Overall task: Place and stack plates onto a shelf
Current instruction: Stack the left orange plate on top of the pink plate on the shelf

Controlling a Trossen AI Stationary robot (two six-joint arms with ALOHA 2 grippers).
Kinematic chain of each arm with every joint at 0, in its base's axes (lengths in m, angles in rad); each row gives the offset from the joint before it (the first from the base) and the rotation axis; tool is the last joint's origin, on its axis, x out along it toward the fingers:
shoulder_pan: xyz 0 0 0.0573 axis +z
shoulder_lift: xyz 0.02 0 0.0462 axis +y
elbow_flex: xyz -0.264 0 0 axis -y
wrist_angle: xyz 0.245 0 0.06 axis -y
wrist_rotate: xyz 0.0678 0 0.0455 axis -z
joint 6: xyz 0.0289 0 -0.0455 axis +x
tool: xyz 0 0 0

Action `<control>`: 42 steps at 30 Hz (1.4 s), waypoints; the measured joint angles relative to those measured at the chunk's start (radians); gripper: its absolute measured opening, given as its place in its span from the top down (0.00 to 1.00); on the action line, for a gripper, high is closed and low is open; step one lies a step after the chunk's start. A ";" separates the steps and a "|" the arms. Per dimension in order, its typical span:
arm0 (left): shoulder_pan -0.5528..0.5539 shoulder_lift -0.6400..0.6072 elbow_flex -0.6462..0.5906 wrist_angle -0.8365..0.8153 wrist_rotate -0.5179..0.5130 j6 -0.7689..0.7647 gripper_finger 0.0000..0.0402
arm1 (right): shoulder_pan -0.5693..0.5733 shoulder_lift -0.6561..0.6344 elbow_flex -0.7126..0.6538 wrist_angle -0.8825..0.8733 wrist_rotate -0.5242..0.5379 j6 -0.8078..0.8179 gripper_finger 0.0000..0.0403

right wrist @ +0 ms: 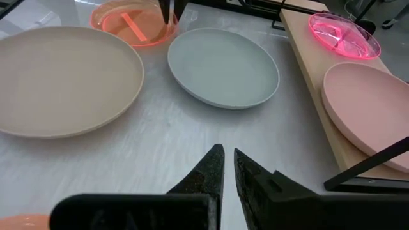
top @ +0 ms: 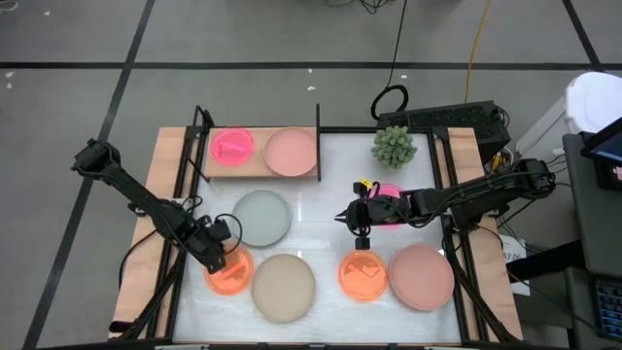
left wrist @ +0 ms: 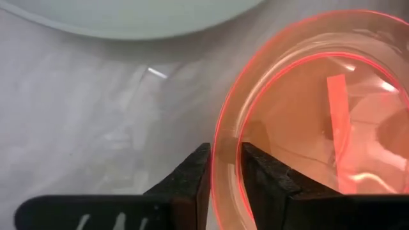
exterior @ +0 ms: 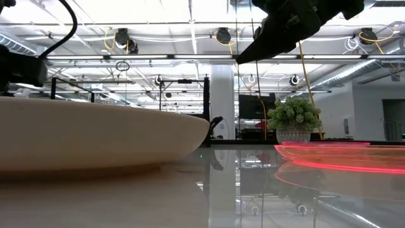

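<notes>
My left gripper (top: 218, 257) is down at the left translucent orange plate (top: 229, 273), closing on its rim. My right gripper (top: 361, 233) hovers shut and empty (right wrist: 227, 161) over bare table between the grey-green plate (top: 262, 217) and the second orange plate (top: 362, 276). The beige plate (top: 284, 287) and a large pale pink plate (top: 422, 277) lie flat near the table's near edge. A neon pink plate (top: 389, 192) is partly hidden under the right arm. The wooden shelf (top: 259, 173) carries a neon pink plate (top: 233, 146) and a pale pink plate (top: 292, 152). My left gripper is closing on the orange plate's rim (left wrist: 225, 150) on the side toward the table's far edge, one finger (left wrist: 261, 176) inside the plate and one (left wrist: 197, 172) outside. The fingers come from above, slanting down. The plate's base appears to lie on the table.
A spiky green plant (top: 395, 146) stands at the far right of the table. Black frame bars run along both sides of the table (top: 330, 199). The grey-green plate lies between the shelf and the near row of plates.
</notes>
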 joint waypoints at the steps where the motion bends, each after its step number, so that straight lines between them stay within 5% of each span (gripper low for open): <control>1: 0.000 0.000 0.000 -0.002 -0.003 0.000 0.78 | 0.000 0.000 0.000 0.000 0.000 0.000 0.95; 9: 0.000 -0.001 0.001 -0.002 -0.010 0.001 0.98 | 0.000 0.000 0.000 0.000 0.000 -0.004 0.95; 26: 0.002 -0.097 0.052 -0.048 -0.007 0.077 0.98 | 0.000 0.000 0.000 0.000 0.000 -0.004 0.95; 42: 0.134 -0.200 0.293 -0.481 -0.297 0.173 0.98 | -0.001 0.000 0.000 0.007 0.000 -0.023 0.95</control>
